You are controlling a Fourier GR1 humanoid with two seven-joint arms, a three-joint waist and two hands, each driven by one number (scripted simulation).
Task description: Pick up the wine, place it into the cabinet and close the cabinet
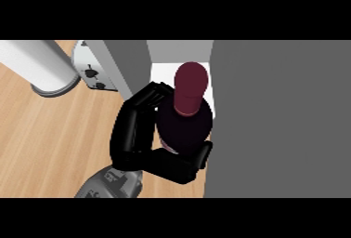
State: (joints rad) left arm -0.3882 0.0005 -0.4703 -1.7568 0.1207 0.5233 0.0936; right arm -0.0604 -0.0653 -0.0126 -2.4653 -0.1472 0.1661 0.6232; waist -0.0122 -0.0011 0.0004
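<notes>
Wooden counter [48, 135] fills the left half of the head view, its grain running off toward the far side, and a broad grey panel that I take for the cabinet door [281, 121] fills the right half from near edge to far edge. Nearest the view's lower edge a grey forearm [113, 183] comes up, ending in a black hand [140, 139]; from this one view I cannot say for sure which arm it is, though entering left of centre it may be the left, and no other hand shows. Its fingers reach up along the left side of the wine bottle [184, 125] and the thumb hooks round the lower right, so the hand is wrapped round the bottle's dark body. The bottle stands roughly upright, its long axis pointing nearly at the camera, red capsule topmost and leaning slightly toward the far side. It sits just right of the palm, close against the door's left edge. Beyond it lies the white cabinet interior [163, 72], directly ahead of the bottle, framed on the left by a grey cabinet wall [126, 65]. Farther left stand a white cylinder [41, 69] and a pale fitting [89, 69]. Judging from this, the coming move is a push straight away from the robot, keeping off the door's edge.
</notes>
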